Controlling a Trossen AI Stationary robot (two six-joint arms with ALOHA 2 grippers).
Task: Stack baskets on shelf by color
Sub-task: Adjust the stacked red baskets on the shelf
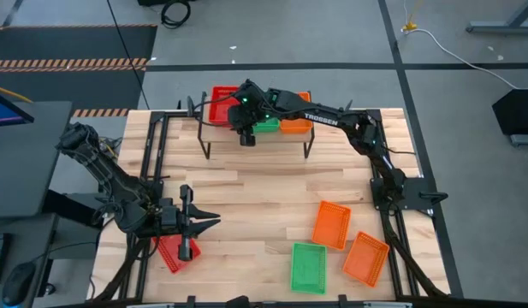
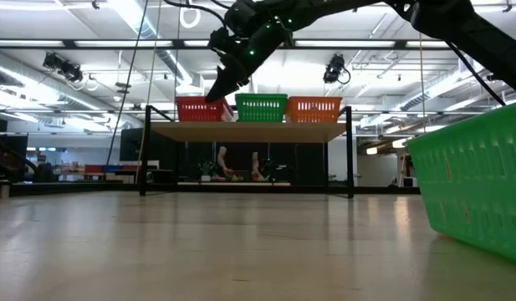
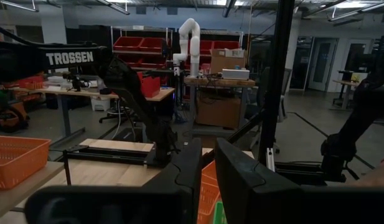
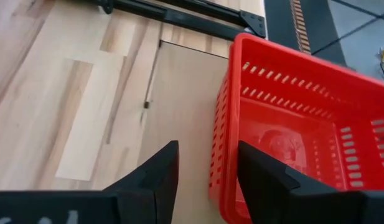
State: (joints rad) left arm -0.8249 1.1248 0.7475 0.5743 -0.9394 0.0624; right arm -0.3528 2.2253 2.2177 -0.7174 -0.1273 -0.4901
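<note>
The right arm reaches long across the bench point(image 1: 272, 197) toward twelve o'clock, its wrist bent down over the shelf point(image 1: 257, 135). The right gripper point(image 4: 203, 163) hangs with its jaws apart, straddling the near wall of the red basket point(image 4: 304, 137) without clamping it; one finger sits outside over the shelf top, the other inside the rim. The left arm is folded at about eight o'clock, the left gripper point(image 1: 198, 224) pointing toward three with its jaws narrow and nothing between them.

On the shelf stand three baskets side by side: that red one, a green one point(image 2: 261, 108) in the middle and an orange one point(image 2: 314, 109). Loose on the bench I count four more: two orange baskets point(image 1: 331, 224) and one green basket point(image 1: 308, 266) around five o'clock, and a red basket point(image 1: 175, 251) under the left arm.

"TROSSEN" point(image 1: 320, 119) is printed in white on the right arm's forearm.
</note>
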